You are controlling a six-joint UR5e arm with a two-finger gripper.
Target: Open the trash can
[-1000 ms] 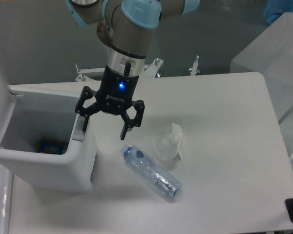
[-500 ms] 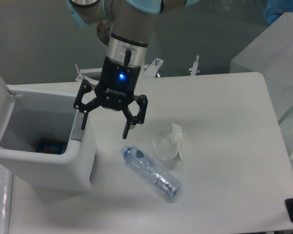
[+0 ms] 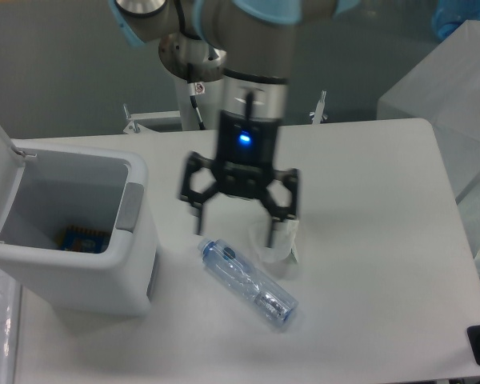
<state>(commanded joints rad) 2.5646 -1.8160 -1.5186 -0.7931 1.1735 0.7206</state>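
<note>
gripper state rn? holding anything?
Gripper: open, fingers spread, holding nothing; it hangs above the clear bottle and crumpled wrapper.

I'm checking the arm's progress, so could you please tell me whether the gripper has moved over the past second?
Yes. The gripper has moved right, away from the trash can, and now hangs over the table.

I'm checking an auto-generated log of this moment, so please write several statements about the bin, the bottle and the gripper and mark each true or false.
1. The trash can has its lid up. True.
2. The trash can is empty inside. False: a small colourful item lies at its bottom.
3. The gripper is open and holds nothing. True.
4. The clear plastic bottle stands upright. False: it lies on its side on the table.
5. The gripper hangs over the bin's opening. False: it is above the bottle and the crumpled wrapper.
</note>
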